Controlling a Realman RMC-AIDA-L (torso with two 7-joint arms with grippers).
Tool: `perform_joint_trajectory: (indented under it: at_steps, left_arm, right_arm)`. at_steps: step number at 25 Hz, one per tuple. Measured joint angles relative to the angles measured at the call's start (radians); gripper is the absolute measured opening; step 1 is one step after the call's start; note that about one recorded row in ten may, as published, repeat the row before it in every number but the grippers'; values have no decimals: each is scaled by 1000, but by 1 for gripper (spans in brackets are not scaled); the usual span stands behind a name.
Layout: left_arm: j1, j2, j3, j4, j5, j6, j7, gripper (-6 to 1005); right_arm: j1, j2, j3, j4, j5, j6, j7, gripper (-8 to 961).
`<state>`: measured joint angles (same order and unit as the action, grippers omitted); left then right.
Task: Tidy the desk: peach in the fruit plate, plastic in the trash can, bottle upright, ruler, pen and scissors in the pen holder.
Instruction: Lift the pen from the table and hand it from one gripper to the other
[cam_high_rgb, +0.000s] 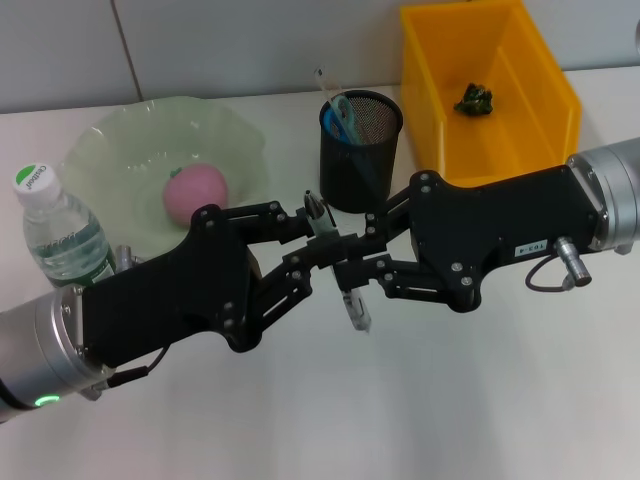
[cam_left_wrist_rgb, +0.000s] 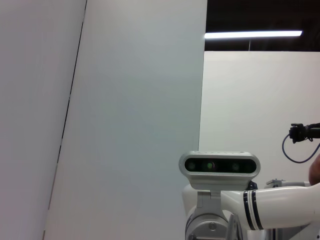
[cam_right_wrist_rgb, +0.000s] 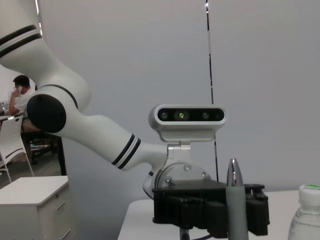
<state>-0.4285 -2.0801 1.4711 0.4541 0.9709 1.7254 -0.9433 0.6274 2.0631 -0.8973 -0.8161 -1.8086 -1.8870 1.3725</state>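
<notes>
Pen (cam_high_rgb: 343, 268) slim, grey-silver, between both grippers' fingers (cam_high_rgb: 322, 256).

Bottle (cam_high_rgb: 62, 232) cap label: small print, illegible. No other text readable.

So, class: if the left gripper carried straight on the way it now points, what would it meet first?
The left gripper points toward the right gripper, with the pen between them, so it would probably meet the pen and those fingers first. Depth is hard to judge.

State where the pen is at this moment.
In the head view the pen is mid-table, held between the left gripper and right gripper, just before the pen holder.
</notes>
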Motion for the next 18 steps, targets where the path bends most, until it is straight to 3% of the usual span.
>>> perform_joint_trajectory:
  at_steps: [18]
  left_arm:
    - [-3,0,2,0,0,-10,0,154]
  right_arm:
    - [3,-3,0,0,-5,-2,5,145]
